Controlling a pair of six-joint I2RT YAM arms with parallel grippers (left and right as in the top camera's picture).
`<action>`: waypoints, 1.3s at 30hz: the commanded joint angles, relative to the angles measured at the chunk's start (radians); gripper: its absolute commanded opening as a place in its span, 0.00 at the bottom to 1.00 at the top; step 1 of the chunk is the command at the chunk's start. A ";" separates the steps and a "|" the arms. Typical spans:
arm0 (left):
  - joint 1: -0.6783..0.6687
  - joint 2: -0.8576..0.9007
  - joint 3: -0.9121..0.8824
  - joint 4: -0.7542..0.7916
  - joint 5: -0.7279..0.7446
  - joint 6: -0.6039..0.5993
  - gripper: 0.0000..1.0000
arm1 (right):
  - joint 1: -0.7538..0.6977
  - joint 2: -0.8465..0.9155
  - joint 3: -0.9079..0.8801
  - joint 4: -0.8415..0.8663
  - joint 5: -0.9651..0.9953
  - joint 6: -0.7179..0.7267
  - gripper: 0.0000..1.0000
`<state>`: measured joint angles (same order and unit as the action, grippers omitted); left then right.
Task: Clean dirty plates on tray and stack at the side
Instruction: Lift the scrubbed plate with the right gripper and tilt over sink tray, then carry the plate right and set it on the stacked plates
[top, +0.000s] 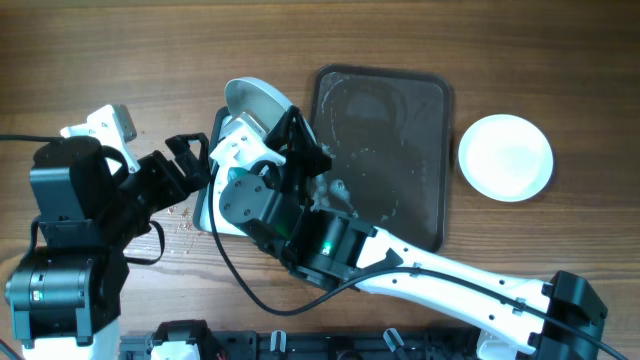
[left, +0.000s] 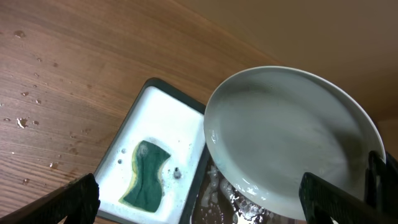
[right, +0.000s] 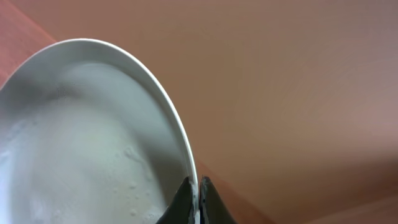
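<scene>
White plate (top: 252, 100) half hidden beneath right gripper (right: 198, 190).

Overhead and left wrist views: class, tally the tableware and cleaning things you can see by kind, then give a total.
White plates: 2
Dark tray: 1
White-lined tub: 1
Green sponge: 1
Total: 5

One high fixed view, two close wrist views.
Overhead looks straight down on the bench (top: 120, 60); the left wrist looks down on a tilted plate (left: 286, 137) and tub (left: 155, 118); the right wrist peers past its fingers (right: 179, 208) at that plate's rim. All three share the plate.
</scene>
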<state>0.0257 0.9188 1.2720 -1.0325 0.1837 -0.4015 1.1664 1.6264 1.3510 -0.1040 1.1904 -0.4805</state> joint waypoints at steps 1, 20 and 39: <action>0.006 0.000 0.010 0.002 -0.006 0.005 1.00 | -0.013 0.005 0.022 0.039 0.057 -0.147 0.04; 0.006 0.000 0.010 0.002 -0.006 0.005 1.00 | -0.546 -0.024 0.016 -0.584 -1.092 0.735 0.04; 0.006 0.000 0.010 0.002 -0.006 0.005 1.00 | -1.744 -0.061 -0.205 -0.800 -1.368 0.825 0.04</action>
<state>0.0257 0.9188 1.2720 -1.0328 0.1841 -0.4015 -0.5438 1.5745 1.2045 -0.9253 -0.2207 0.3302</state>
